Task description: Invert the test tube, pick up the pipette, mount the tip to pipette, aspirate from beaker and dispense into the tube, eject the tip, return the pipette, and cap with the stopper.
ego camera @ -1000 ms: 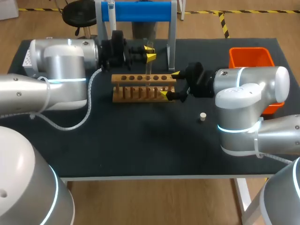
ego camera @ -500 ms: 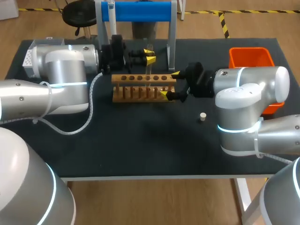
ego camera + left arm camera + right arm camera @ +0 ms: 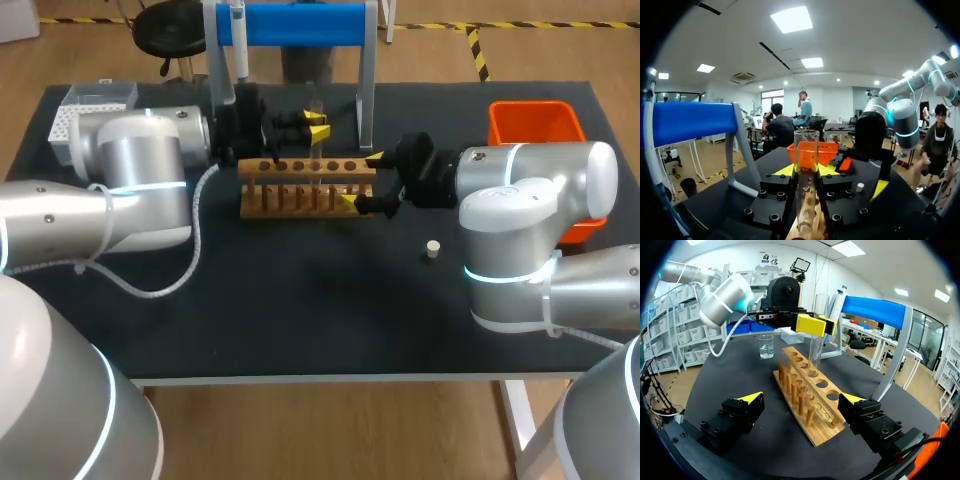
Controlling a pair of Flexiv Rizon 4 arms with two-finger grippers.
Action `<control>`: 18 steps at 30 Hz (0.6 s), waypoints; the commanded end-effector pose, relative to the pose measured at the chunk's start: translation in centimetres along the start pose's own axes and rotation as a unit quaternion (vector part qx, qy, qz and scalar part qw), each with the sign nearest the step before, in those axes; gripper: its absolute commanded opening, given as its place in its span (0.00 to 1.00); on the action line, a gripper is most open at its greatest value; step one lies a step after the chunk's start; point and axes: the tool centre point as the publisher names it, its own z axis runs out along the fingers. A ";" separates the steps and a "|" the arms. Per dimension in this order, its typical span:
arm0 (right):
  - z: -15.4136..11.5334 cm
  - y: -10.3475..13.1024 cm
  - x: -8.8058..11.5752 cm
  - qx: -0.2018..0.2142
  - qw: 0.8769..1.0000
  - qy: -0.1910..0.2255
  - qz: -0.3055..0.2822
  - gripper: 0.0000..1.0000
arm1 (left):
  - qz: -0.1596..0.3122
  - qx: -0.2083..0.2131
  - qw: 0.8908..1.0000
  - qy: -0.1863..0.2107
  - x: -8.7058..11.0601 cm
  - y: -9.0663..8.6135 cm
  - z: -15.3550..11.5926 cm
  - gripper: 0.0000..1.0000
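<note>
The left gripper [image 3: 806, 171] is clamped on the clear glass test tube [image 3: 806, 150], yellow tips pressing it from both sides. The tube stands upright, mouth up, at the back row of the slotted wooden rack [image 3: 305, 188]. Its lower end sits in a hole or right above one (the wrist view cannot settle which). At the rack's right end the right gripper [image 3: 802, 399] straddles the wood with fingers spread wide, holding nothing.

Judging by that open mouth facing the ceiling, the inversion looks all but finished, with only seating and letting go of the tube left. Everything after that is untouched. The slim white pipette [image 3: 238, 40] hangs on the blue-barred stand [image 3: 300, 22] behind the rack. The white tip box [image 3: 95, 98] and the small glass beaker [image 3: 766, 346] sit off the rack's left end. The little cream stopper [image 3: 432, 248] lies front-right of the rack, and the orange plastic bin [image 3: 535, 122] stands further right, likely for the spent tip.
</note>
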 end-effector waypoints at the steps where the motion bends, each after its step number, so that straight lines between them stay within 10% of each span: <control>1: 0.0 -0.1 0.1 -0.001 1.000 -0.001 0.000 1.00 | 0.001 0.007 1.000 0.000 -0.1 0.5 0.0 0.00; 18: 0.0 -0.1 0.1 -0.001 1.000 -0.001 0.000 1.00 | 0.000 0.010 1.000 -0.003 -0.2 1.4 0.0 0.00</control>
